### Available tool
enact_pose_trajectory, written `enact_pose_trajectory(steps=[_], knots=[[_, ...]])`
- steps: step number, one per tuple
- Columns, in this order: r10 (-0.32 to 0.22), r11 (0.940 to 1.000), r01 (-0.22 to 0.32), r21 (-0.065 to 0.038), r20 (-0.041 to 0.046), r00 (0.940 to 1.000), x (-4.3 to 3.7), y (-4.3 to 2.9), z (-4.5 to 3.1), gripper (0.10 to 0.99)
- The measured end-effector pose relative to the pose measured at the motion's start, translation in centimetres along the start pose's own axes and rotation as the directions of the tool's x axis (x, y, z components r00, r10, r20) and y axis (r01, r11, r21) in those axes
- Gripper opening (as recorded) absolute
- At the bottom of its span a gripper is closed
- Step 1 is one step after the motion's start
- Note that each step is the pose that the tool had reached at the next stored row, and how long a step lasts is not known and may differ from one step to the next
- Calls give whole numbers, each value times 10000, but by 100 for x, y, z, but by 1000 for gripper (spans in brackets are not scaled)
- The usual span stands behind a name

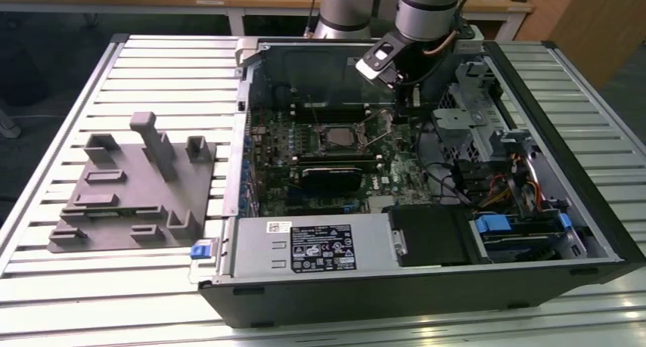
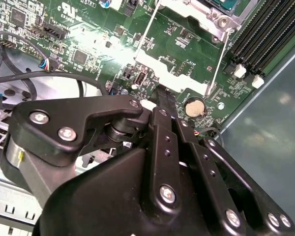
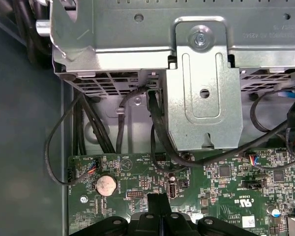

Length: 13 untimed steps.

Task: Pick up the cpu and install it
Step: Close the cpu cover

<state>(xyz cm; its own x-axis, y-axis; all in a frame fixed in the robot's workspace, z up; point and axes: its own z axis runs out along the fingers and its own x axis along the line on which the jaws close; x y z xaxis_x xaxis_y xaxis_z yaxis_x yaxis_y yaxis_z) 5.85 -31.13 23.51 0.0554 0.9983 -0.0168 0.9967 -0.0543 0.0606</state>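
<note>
1. An open case (image 1: 404,298) lay on its side on a slatted tabletop (image 1: 101,302). A grey fixture (image 1: 131,188) stood just beside it, toward the exterior view's left.
2. The arm hung into the case. The pincer (image 1: 406,105) was low over the green board (image 1: 272,154), near the socket (image 1: 338,139) on the exterior view's right.
3. In the first wrist view its 2 fingers (image 3: 154,204) were pressed together with no gap. Nothing showed between them.
4. The tip stood near a coin cell (image 3: 106,185) at the board's edge. Whether it touched the board could not be told.
5. In the second wrist view, 2 thin metal rods (image 2: 146,29) ran across the board between the tip and the socket's frame.
6. The cpu lay in the socket. In the exterior view the socket's middle looked light grey inside a silver frame.
7. The power supply (image 1: 253,249) bore a black-and-white label (image 1: 323,249) and a smaller white sticker (image 1: 278,227). The board carried white printed markings in both wrist views.
</note>
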Motion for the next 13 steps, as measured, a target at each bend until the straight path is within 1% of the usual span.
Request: enact_pose_trajectory(steps=[6,10,13], knots=[[-1,10000,1,0,0,10000,-1,-26,-1,106],[-1,10000,1,0,1,10000,-4,-77,-4,106],[1,10000,-1,0,0,10000,-7,-131,-7,106]])
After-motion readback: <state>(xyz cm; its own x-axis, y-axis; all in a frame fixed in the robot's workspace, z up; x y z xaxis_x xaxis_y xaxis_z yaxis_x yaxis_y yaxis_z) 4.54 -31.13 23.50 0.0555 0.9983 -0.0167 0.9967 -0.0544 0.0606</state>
